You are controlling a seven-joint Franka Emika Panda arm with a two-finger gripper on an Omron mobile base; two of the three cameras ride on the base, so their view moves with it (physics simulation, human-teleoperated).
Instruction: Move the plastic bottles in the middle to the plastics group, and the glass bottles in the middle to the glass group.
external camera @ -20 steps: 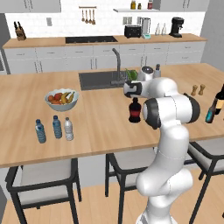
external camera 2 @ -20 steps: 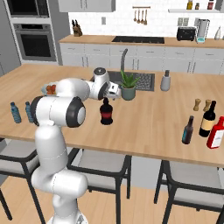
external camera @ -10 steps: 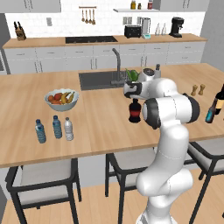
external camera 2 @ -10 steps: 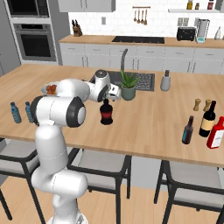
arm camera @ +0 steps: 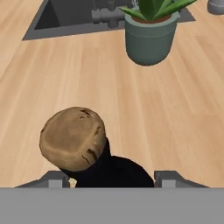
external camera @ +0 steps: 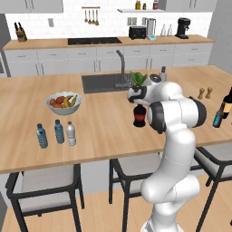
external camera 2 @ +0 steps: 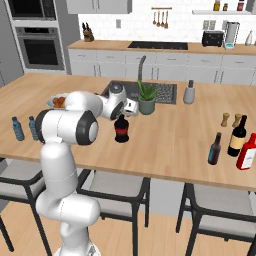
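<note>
The squat dark bottle with the red label (external camera: 139, 117) stands mid-counter in front of the sink. My gripper (external camera: 137, 102) hangs open just above its neck. In the hand view the brown cork top (arm camera: 73, 138) and dark shoulder sit between my two fingertips (arm camera: 54, 179), which stand wide apart. The two blue-tinted bottles (external camera: 41, 136) stand at the left, with the clear-whitish bottle (external camera: 71, 133) beside them. At the far right are the tall wine bottle (external camera 2: 237, 136) and, next to it, the slim teal bottle (external camera 2: 215, 148).
A potted plant (arm camera: 148, 43) and the sink (arm camera: 65, 17) lie just beyond the squat bottle. A fruit bowl (external camera: 63, 102) sits left of the sink. A red bottle (external camera 2: 247, 151) and two small shakers (external camera 2: 230, 120) stand near the wine bottle.
My hand has sunk very slightly toward the squat bottle's neck. The bottles have not moved.
</note>
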